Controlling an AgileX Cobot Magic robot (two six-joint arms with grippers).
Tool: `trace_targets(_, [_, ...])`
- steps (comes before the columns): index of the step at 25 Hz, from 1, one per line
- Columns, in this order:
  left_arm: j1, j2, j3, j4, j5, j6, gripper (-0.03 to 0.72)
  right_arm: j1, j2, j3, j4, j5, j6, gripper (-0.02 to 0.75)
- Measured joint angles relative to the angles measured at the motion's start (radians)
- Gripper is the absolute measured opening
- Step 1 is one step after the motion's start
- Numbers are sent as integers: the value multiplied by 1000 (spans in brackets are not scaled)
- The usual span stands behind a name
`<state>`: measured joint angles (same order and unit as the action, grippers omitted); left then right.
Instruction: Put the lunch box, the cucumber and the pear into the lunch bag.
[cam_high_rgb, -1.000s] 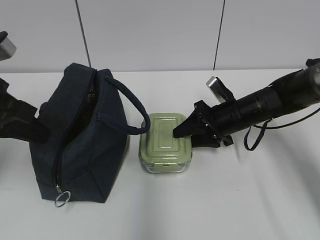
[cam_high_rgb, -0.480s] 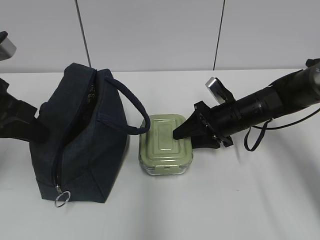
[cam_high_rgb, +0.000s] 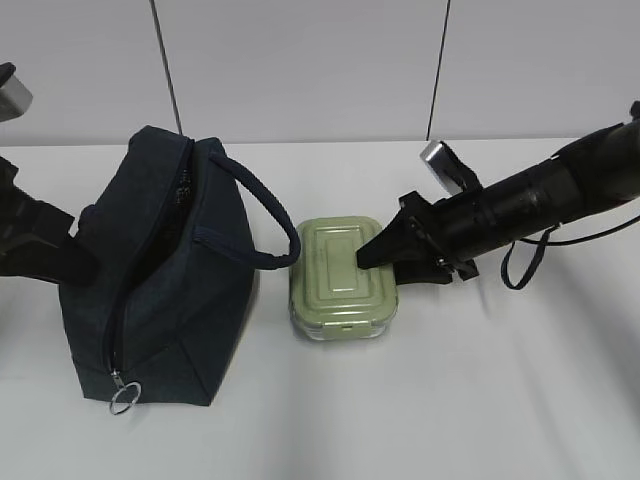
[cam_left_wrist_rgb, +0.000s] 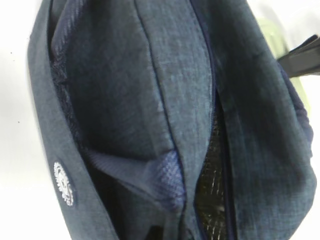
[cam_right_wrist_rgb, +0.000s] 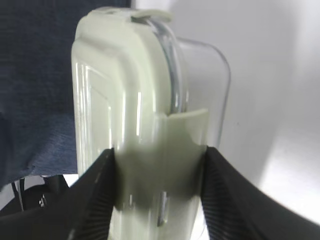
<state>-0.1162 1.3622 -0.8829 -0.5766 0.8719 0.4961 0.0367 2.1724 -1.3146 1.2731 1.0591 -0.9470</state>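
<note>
Here, exterior view: the right gripper (cam_high_rgb: 378, 262) clamps the lunch box (cam_high_rgb: 343, 280), center frame, beside the lunch bag (cam_high_rgb: 160, 270). Lift level. Left wrist view: the bag mouth gapes; left gripper's state cannot be told. Right wrist view: fingers (cam_right_wrist_rgb: 97, 192) pinch the lid top and the base underside.

The lunch bag (cam_high_rgb: 165, 290) is dark navy woven cloth, matt, with a fine visible weave; in the left wrist view (cam_left_wrist_rgb: 165, 100) its inner lining looks like a black mesh with a faint sheen. A shiny metal ring pull (cam_high_rgb: 122, 400) hangs from its zip. Its loop handle (cam_high_rgb: 262, 215) is padded matt cloth. The lunch box (cam_high_rgb: 344, 280) has a smooth, glossy pale green plastic lid (cam_right_wrist_rgb: 120, 125) over a clear, glassy base (cam_right_wrist_rgb: 202, 80). The right gripper (cam_right_wrist_rgb: 157, 192) has 2 matt black fingers (cam_right_wrist_rgb: 95, 200) with ribbed surfaces. The table (cam_high_rgb: 520, 400) is smooth, matt white.
</note>
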Motion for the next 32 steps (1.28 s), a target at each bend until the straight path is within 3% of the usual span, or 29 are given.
trace_targets(7, [0,0,0,1,0,0,2,-91,-78,2,-3,55,9,368])
trace_targets(18, [0,0,0,1,1,0,2,-79,-271,-24,18,84,86,368])
trace_targets(22, [0,0,0,1,1,0,2,-12,-314,-81,14,90,143,368])
trace_targets(26, [0,0,0,1,1,0,2,109,-319,-164,-8,102,210,368])
trace_targets(32, [0,0,0,1,0,0,2,278,-319,-301,-254,19,405,368])
